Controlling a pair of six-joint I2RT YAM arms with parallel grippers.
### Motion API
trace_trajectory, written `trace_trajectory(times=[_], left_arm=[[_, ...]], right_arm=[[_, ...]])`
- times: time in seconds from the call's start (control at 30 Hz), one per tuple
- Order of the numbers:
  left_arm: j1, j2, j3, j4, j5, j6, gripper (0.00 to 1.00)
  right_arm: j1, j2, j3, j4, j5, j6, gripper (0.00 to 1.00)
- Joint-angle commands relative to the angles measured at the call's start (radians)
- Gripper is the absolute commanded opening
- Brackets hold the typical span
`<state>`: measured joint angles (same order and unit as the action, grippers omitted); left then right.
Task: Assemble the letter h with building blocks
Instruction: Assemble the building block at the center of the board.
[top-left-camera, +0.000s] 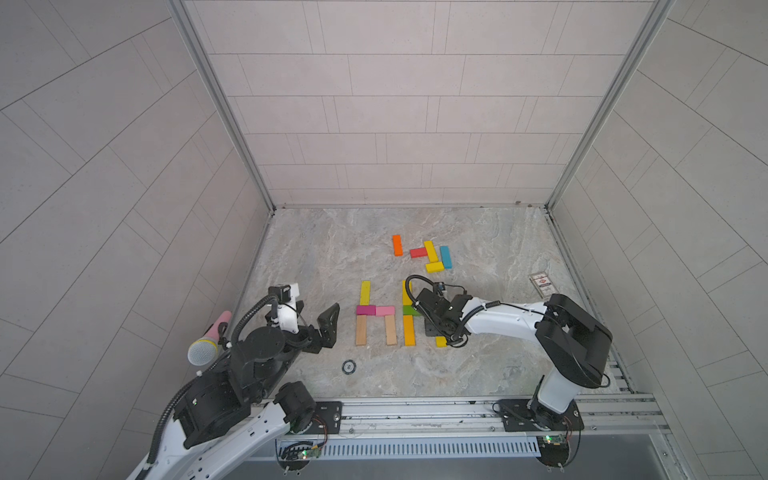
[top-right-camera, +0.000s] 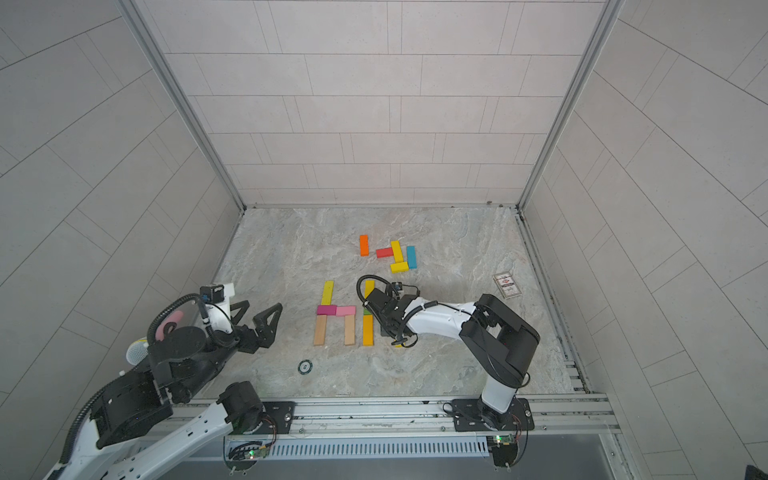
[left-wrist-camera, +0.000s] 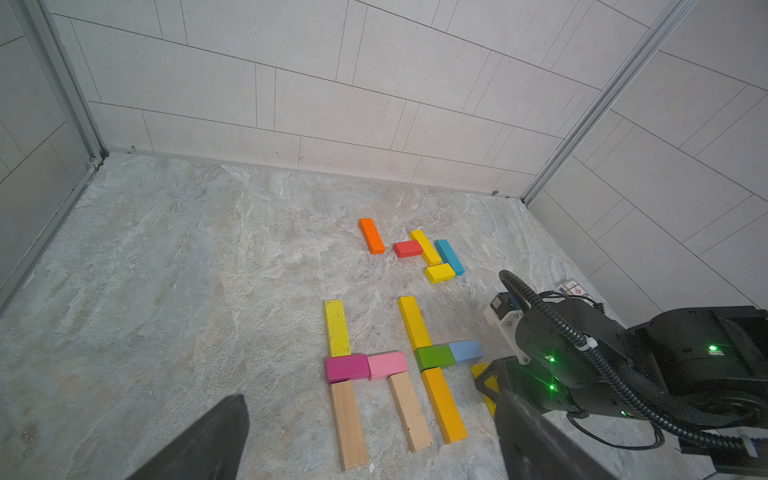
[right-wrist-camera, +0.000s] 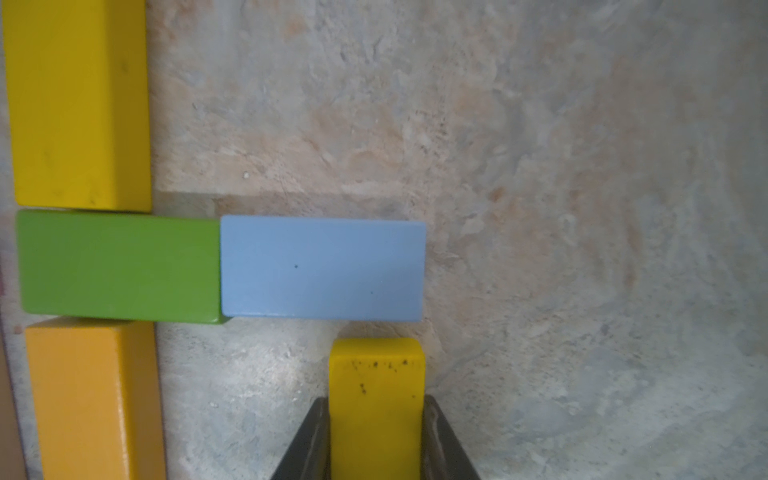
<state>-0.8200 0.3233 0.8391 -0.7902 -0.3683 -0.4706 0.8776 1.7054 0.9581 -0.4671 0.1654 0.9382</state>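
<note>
1. Right wrist cam: the right gripper (right-wrist-camera: 376, 419) is clamped on the held yellow bar (right-wrist-camera: 376, 374), one finger on each long side. The bar's long axis runs straight out along the fingers. Its free end points square at the long side of the light blue block (right-wrist-camera: 322, 268) and stops just short, with a sliver of table (right-wrist-camera: 540, 166) between. Can't tell if the bar is touching down. The blue one butts end to end against the green block (right-wrist-camera: 120, 266), which sits between the yellow stem bar (right-wrist-camera: 79, 104) and the orange bar (right-wrist-camera: 91, 399).
2. Top views (12 o'clock = back wall): in both, the light blue block is hidden under the right gripper. Only the near tip of the held yellow bar (top-left-camera: 441, 341) pokes out, lying 12-to-6, at 3 o'clock of the orange bar. At 9 o'clock of that sits a complete h: lime bar (top-left-camera: 365, 292), magenta block (top-left-camera: 365, 310), pink block (top-left-camera: 385, 310) and two wood bars (top-left-camera: 361, 330). Its uprights run 12-to-6 and its crossbar 9-to-3. The spare blocks (top-left-camera: 430, 250) cluster at 12 o'clock, and the white card (top-left-camera: 541, 285) is at 2. The left gripper (top-right-camera: 254, 312) hangs wide open and empty at 9 o'clock of the h.
3. Left wrist cam: the held yellow bar (left-wrist-camera: 480, 369) peeks out under the right gripper, roughly parallel to the orange bar. The left fingers (left-wrist-camera: 208, 440) are spread, with nothing between.
</note>
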Motion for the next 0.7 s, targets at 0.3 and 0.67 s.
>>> trace_trajectory(times=[0.3,0.67], left_arm=[[0.007,0.003,-0.009,0.012,-0.017,0.018,1.0],[0.007,0.006,-0.009,0.011,-0.017,0.018,1.0]], right_arm=[[-0.014,0.035,0.005,0.005,0.017,0.002,0.27],[-0.023,0.043,0.005,0.016,0.018,0.004,0.29]])
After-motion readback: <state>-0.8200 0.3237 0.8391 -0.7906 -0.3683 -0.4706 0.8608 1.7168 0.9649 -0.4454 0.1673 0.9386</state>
